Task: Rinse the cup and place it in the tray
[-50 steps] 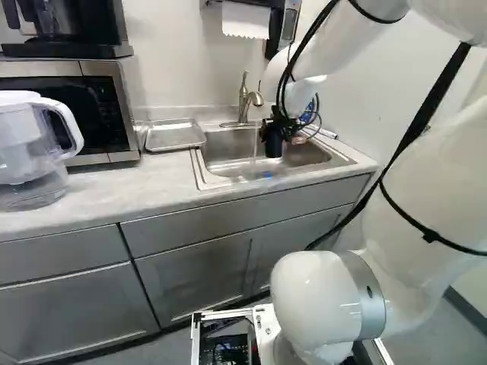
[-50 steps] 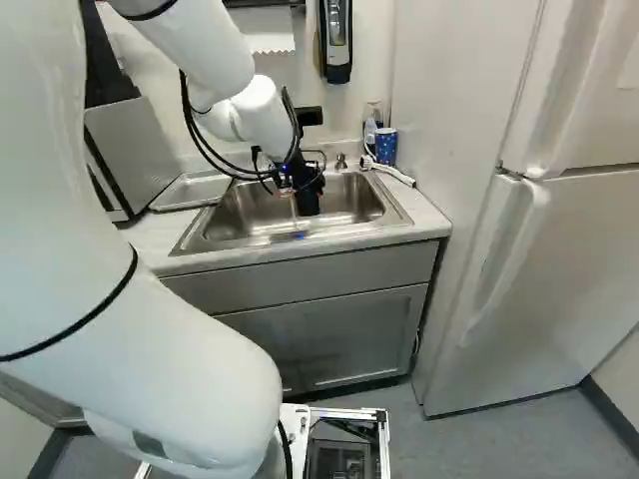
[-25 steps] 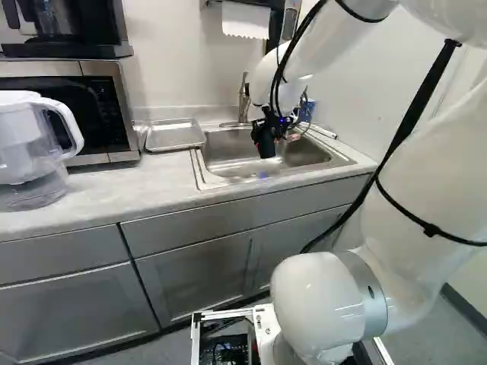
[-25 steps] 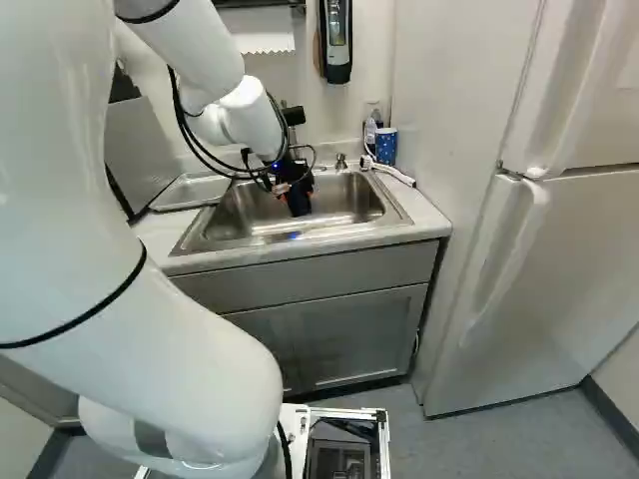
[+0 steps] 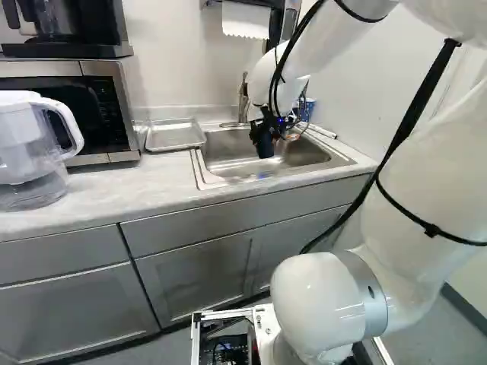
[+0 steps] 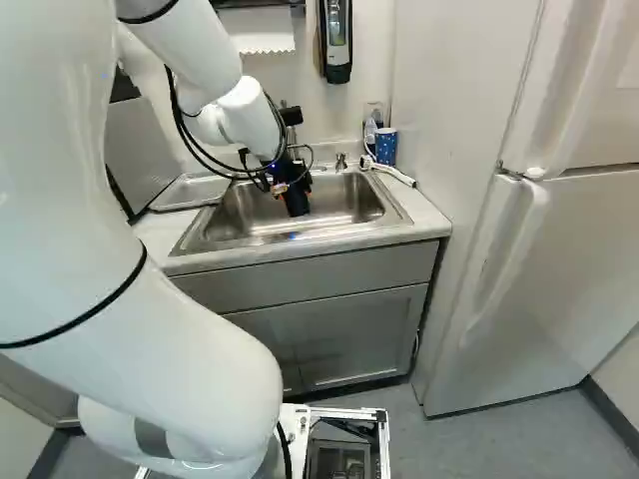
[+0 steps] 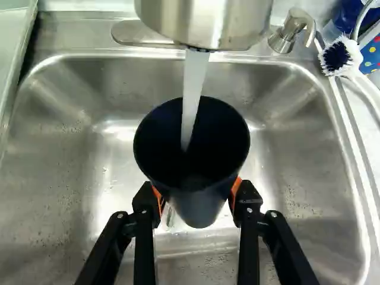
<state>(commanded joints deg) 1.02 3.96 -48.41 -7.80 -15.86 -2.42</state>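
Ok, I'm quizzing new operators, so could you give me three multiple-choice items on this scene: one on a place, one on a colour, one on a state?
1. Where is the tray?
A) Inside the sink
B) On the counter, between microwave and sink
C) On the microwave

2. What colour are the pads of the gripper?
A) Green
B) White
C) Orange

3. How is the cup?
A) Held under running water
B) Upside down in the tray
C) Lying in the sink

Key:
1 B: the left base view shows it there.
2 C: orange shows on both sides of the cup.
3 A: in the wrist view, water enters its mouth.
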